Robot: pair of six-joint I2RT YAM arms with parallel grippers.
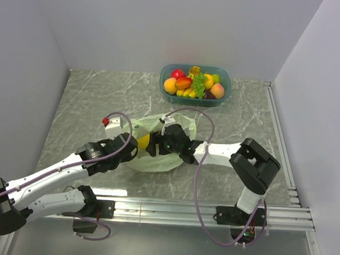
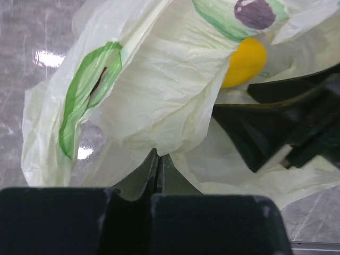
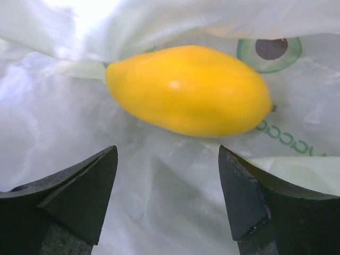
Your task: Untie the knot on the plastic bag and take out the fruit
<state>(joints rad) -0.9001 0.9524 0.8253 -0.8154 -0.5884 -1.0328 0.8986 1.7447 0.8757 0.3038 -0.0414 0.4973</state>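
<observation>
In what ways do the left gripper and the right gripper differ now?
The left gripper is shut, pinching the plastic bag; the right gripper is open and holds nothing. The right gripper faces the yellow fruit; the left gripper faces bag film. Both are at the bag.

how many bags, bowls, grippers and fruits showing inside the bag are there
thin pale yellow-green plastic bag: 1
teal plastic bowl: 1
yellow oval fruit showing inside the bag: 1
black two-finger grippers: 2 (left gripper, right gripper)
total: 5
</observation>
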